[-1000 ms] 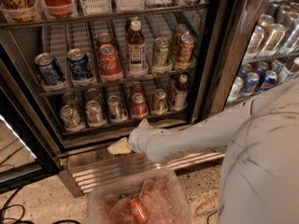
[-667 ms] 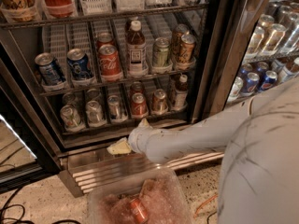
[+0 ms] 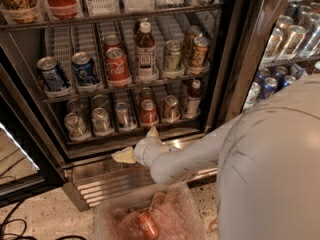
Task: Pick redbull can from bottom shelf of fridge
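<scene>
Jaws spread wide and empty: the gripper (image 3: 136,145) hangs low at the open fridge (image 3: 226,59), with the redbull can (image 3: 122,115) standing free just above it.

One cream fingertip (image 3: 123,156) points left and the other points up toward the racks, and nothing lies between them. The bottom shelf (image 3: 100,138) runs just above the jaws, its dark front rail close to the upper fingertip. The slim silver-and-blue can stands upright in its lane on that shelf, above the jaws and slightly to their left, not touched. To its right, straight above the upper fingertip, is a red cola can (image 3: 148,112). To its left, up and left of the jaws, are two wider silver cans (image 3: 100,119). Below the jaws are the fridge's ribbed steel base and then a clear bin (image 3: 107,215), where a red can (image 3: 149,224) lies.
</scene>
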Robot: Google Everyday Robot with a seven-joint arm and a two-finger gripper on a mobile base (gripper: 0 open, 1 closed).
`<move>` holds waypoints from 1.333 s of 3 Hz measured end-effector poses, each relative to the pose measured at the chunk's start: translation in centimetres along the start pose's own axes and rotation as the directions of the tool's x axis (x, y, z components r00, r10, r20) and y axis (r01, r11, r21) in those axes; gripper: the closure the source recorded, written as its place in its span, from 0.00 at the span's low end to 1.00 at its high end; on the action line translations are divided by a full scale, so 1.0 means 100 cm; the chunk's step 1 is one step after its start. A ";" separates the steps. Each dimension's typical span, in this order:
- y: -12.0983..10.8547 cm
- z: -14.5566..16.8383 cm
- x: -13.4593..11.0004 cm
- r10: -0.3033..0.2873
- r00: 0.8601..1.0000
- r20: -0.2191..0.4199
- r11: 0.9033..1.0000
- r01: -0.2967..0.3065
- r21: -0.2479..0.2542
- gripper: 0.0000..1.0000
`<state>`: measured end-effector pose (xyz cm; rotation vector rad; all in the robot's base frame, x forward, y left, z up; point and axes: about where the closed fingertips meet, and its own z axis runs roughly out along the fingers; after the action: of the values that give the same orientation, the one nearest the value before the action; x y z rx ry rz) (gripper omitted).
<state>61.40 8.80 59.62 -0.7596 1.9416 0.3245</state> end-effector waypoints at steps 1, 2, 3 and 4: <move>0.002 0.006 -0.007 0.009 0.997 0.080 0.998 -0.014 0.066 0.00; -0.005 0.016 -0.034 -0.008 0.979 0.204 0.989 -0.022 0.146 0.00; -0.008 0.020 -0.045 -0.011 0.971 0.238 0.986 -0.030 0.167 0.00; -0.008 0.021 -0.045 -0.011 0.971 0.238 0.986 -0.030 0.167 0.00</move>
<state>64.80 10.96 62.66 -0.5729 1.7209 0.2411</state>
